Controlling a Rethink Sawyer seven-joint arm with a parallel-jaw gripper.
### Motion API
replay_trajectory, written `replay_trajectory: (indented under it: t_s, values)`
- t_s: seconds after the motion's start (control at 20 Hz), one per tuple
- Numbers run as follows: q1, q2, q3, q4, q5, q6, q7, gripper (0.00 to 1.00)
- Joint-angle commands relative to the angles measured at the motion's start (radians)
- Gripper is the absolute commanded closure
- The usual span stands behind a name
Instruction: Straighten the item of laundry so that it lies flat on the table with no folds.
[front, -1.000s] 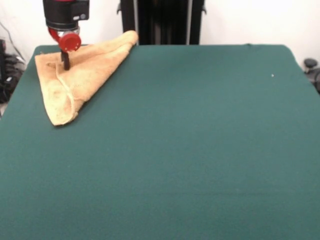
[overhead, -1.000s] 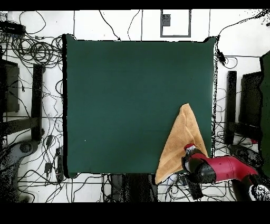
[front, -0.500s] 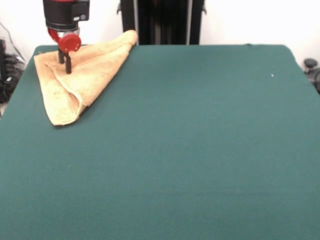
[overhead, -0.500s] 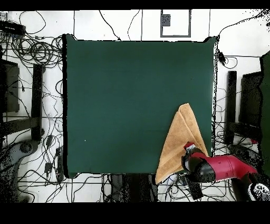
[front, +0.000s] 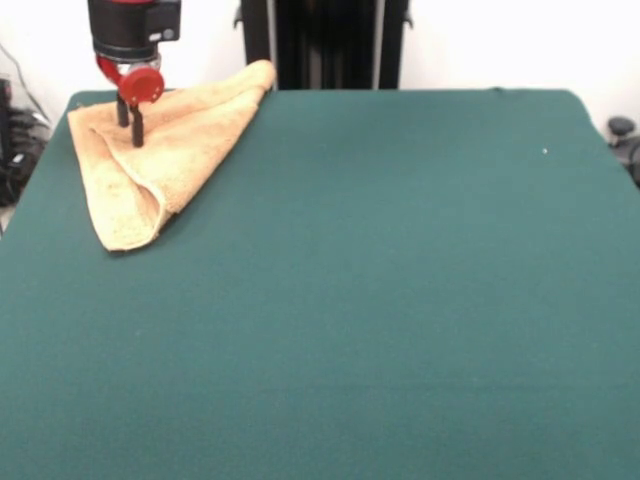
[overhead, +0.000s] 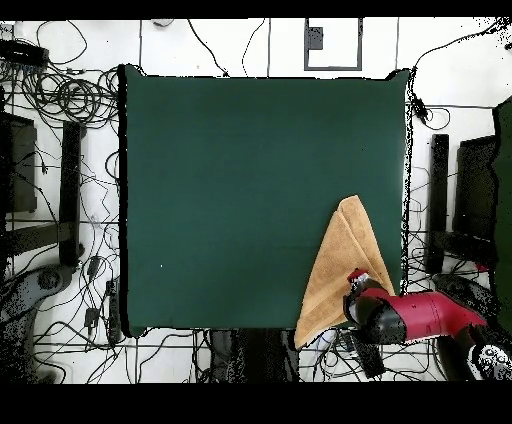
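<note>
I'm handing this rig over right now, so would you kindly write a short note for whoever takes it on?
Gripper: jaws almost fully open, tips down on the towel near the table's far corner by the robot; nothing visibly pinched.
Towel: folded into a rough triangle in that corner of the table, one tip reaching the table's robot-side edge. In the overhead view the towel shows a doubled layer along one long edge.
Done: nothing yet; it is not flat.
Left: take hold of the top layer, unfold it, then smooth the towel out on the open felt.
</note>
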Motion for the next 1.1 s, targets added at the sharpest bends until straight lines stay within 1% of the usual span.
replay_trajectory:
  t_s: [0.05,0.25,0.35,0.55,0.7,0.8,1.0,1.1]
  values:
    - [0.076,0.118,-0.012,-0.019,-0.015,0.189,-0.249,0.00]
    - [0.137,0.124,-0.015,-0.039,0.017,0.181,-0.151,0.00]
    - [0.147,0.123,-0.014,-0.049,0.038,0.196,-0.146,0.00]
    - [0.145,0.062,0.004,-0.010,0.096,0.217,-0.167,0.00]
    - [0.159,0.032,0.010,0.010,0.125,0.218,-0.153,0.00]
    - [0.158,0.030,0.010,0.013,0.133,0.217,-0.155,0.00]
    - [0.151,0.047,0.007,0.008,0.117,0.189,-0.163,0.00]
    - [0.150,0.074,-0.004,-0.003,0.091,0.165,-0.155,0.00]
